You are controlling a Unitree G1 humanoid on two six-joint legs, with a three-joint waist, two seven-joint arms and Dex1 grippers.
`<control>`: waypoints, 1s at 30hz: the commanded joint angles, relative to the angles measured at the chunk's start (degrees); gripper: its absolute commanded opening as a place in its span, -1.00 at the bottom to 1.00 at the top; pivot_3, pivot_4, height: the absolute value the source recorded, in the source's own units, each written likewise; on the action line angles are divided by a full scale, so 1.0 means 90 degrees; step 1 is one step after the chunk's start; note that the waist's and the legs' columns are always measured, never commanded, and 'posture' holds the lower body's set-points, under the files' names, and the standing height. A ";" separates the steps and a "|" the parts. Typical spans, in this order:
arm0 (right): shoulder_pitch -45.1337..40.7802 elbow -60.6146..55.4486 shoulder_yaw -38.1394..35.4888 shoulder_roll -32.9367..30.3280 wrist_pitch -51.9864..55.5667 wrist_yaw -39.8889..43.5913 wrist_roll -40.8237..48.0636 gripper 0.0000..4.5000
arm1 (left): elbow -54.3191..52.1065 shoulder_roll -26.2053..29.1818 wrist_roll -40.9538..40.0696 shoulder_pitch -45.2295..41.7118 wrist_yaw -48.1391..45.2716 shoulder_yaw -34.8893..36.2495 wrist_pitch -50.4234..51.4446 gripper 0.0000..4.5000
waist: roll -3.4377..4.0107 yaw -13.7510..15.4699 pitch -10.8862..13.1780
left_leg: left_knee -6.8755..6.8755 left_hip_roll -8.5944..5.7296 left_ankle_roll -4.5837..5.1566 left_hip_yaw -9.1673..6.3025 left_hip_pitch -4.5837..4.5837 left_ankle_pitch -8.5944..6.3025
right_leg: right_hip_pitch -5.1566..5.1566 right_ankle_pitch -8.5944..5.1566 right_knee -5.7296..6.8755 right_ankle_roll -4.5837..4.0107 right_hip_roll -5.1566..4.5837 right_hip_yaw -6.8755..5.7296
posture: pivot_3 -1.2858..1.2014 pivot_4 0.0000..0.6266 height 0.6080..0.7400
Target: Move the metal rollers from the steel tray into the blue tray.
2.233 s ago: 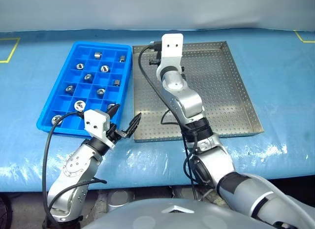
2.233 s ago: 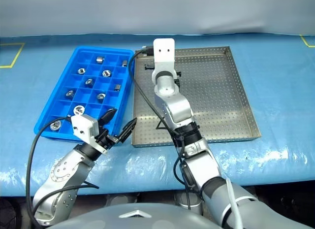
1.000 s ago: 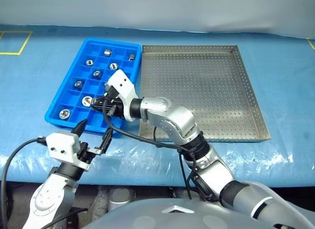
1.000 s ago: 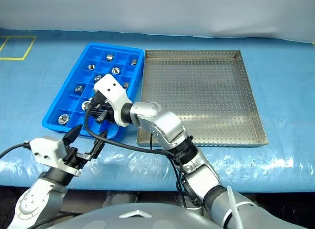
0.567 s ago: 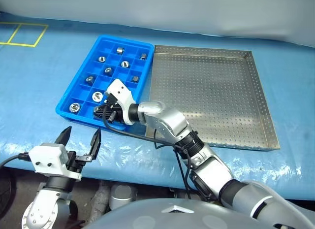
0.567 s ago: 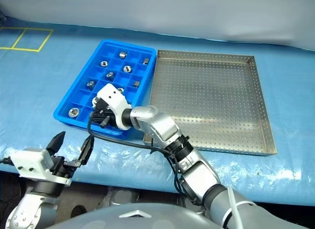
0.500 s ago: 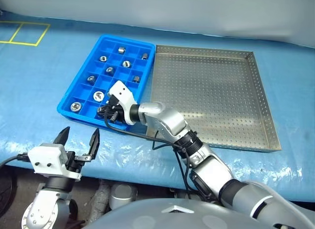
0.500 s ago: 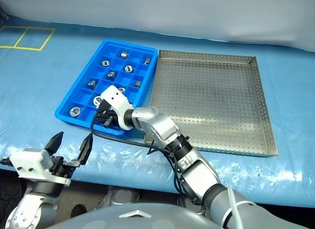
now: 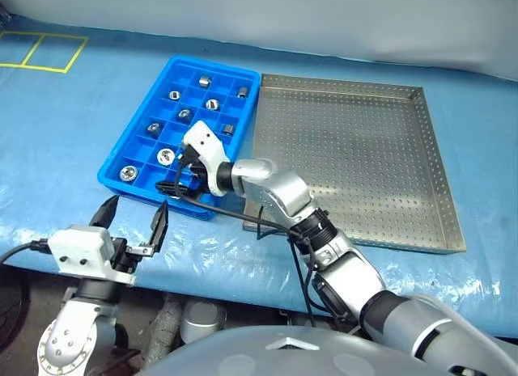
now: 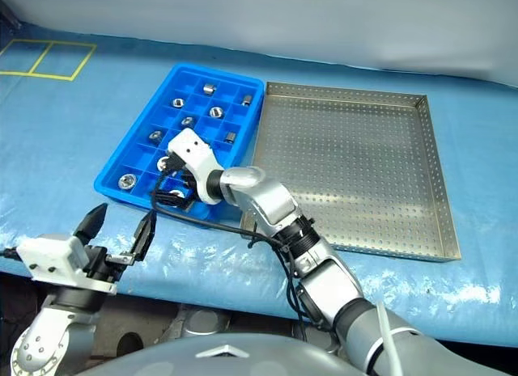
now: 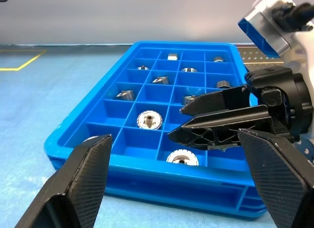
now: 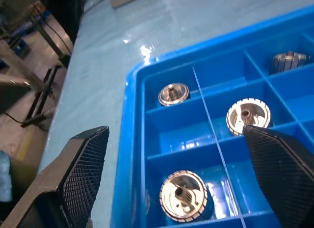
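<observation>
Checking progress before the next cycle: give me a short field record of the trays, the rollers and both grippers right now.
steel tray: no rollers visible in it
blue tray: rollers lying in several compartments
right gripper: open, over the blue tray's near row, a roller in the compartment below it
left gripper: open, holding nothing, in front of the blue tray's near edge
</observation>
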 commanded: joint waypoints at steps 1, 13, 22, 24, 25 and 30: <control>0.0120 -0.0936 -0.0521 0.0042 -0.0007 -0.0118 0.0335 0.97 | 0.0017 0.0169 -0.0129 -0.0296 -0.0112 -0.0040 0.0158 1.00 | 0.0000 -0.0030 0.0000 | 0.0000 0.0000 0.0000 -0.0001 0.0000 0.0000 | 0.0001 0.0000 0.0000 -0.0001 0.0000 0.0000 | 0.28 -0.52 1.00; 0.1315 -0.2689 -0.1351 -0.1475 -0.0844 -0.0527 -0.0139 0.97 | 0.1308 0.0807 -0.0105 -0.2710 -0.0390 -0.0258 0.0906 1.00 | 0.0001 -0.0584 -0.0005 | 0.0011 -0.0004 -0.0007 0.0000 0.0004 0.0004 | 0.0013 0.0019 0.0004 -0.0016 -0.0005 0.0000 | 0.08 -0.52 1.00; 0.2916 -0.3882 -0.2082 -0.2458 -0.0676 -0.1067 -0.0321 0.97 | 0.2612 0.0930 0.0060 -0.4347 -0.0841 -0.0815 0.0848 1.00 | 0.0001 -0.1232 -0.0004 | 0.0025 -0.0008 -0.0003 0.0003 0.0001 0.0002 | 0.0016 0.0026 0.0009 -0.0003 -0.0009 0.0009 | -0.06 -0.52 1.00; 0.3200 -0.4092 -0.2253 -0.2536 -0.0593 -0.1139 -0.0235 0.97 | 0.2774 0.0913 0.0111 -0.4496 -0.0908 -0.0916 0.0821 1.00 | 0.0001 -0.1339 -0.0004 | 0.0030 -0.0008 -0.0002 0.0007 0.0001 0.0001 | 0.0016 0.0029 0.0011 0.0001 -0.0008 0.0015 | -0.07 -0.52 1.00; 0.3328 -0.4183 -0.2306 -0.2560 -0.0547 -0.1173 -0.0210 0.97 | 0.2828 0.0904 0.0121 -0.4542 -0.0936 -0.0947 0.0811 1.00 | 0.0001 -0.1373 -0.0004 | 0.0033 -0.0008 -0.0002 0.0007 0.0001 0.0001 | 0.0016 0.0029 0.0013 0.0002 -0.0008 0.0016 | -0.07 -0.52 1.00; 0.3680 -0.4425 -0.2397 -0.2604 -0.0405 -0.1296 -0.0139 0.97 | 0.2924 0.0896 0.0132 -0.4567 -0.1018 -0.0999 0.0780 1.00 | 0.0000 -0.1532 -0.0004 | 0.0045 -0.0007 -0.0001 0.0007 0.0007 0.0001 | 0.0022 0.0029 0.0021 0.0011 -0.0002 0.0021 | -0.08 -0.52 1.00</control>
